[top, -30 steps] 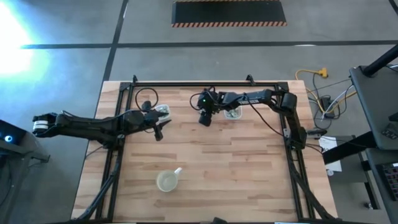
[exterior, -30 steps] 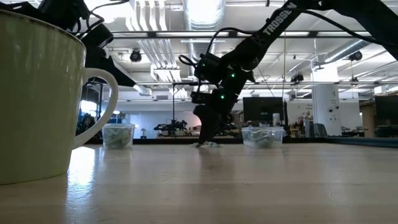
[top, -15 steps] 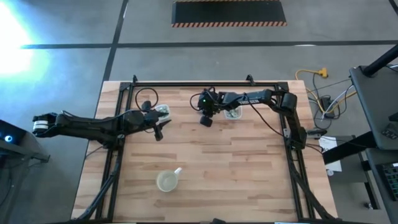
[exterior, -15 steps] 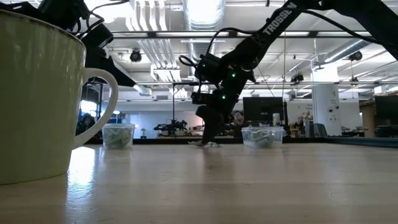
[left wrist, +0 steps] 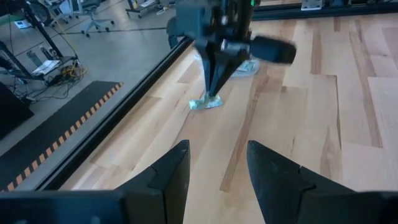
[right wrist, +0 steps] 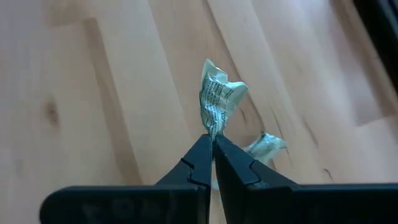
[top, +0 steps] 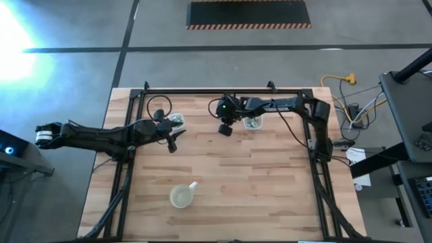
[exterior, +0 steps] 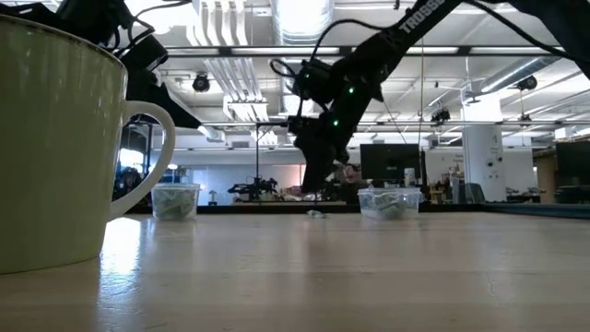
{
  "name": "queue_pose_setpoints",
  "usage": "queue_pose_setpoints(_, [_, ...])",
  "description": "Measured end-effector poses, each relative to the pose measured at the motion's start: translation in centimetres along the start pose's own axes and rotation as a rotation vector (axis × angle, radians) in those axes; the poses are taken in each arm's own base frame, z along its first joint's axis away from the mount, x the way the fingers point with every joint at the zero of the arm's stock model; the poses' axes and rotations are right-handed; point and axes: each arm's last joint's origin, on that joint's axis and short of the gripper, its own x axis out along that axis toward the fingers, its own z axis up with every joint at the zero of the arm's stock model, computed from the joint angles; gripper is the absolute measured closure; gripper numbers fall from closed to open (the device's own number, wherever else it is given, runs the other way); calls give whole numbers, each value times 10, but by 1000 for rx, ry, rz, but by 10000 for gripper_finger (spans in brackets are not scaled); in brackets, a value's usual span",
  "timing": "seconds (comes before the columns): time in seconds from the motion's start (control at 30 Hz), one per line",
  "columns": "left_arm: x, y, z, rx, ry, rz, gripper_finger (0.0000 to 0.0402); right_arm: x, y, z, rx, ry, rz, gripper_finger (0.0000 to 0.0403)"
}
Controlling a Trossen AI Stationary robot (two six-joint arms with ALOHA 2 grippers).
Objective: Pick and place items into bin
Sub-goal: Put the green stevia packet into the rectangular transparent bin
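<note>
With a crumpled pale green wrapper (right wrist: 219, 99) pinched at the fingertips and lifted above the table, the right gripper (right wrist: 210, 144) hangs just beside the clear bin (top: 253, 122), one more wrapper (right wrist: 264, 145) below, the left gripper (left wrist: 216, 165) spread, waiting farther off.

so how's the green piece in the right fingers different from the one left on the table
The held piece is pinched by the right gripper and lifted off the wood; the loose piece lies on the table untouched. The held one stands upright and crumpled; the loose one lies low. Both are small pale green wrappers.
</note>
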Motion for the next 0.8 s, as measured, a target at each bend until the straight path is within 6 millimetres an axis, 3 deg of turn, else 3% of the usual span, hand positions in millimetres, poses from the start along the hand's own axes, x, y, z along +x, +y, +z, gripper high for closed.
queue_pose_setpoints(0.17, [0, 0, 0, 0, 0, 0, 259, -31, 0, 1, 7, 33, -10, 394])
queue_pose_setpoints(0.5, [0, 0, 0, 0, 1, 0, 259, -87, -5, -25, 102, 300, -224, 394])
queue_pose_setpoints(0.67, [0, 0, 0, -1, 1, 0, 259, -100, -7, -33, 144, 319, -292, 394])
queue_pose_setpoints(0.8, [0, 0, 0, -4, 0, 0, 259, -95, -8, -37, 148, 310, -295, 394])
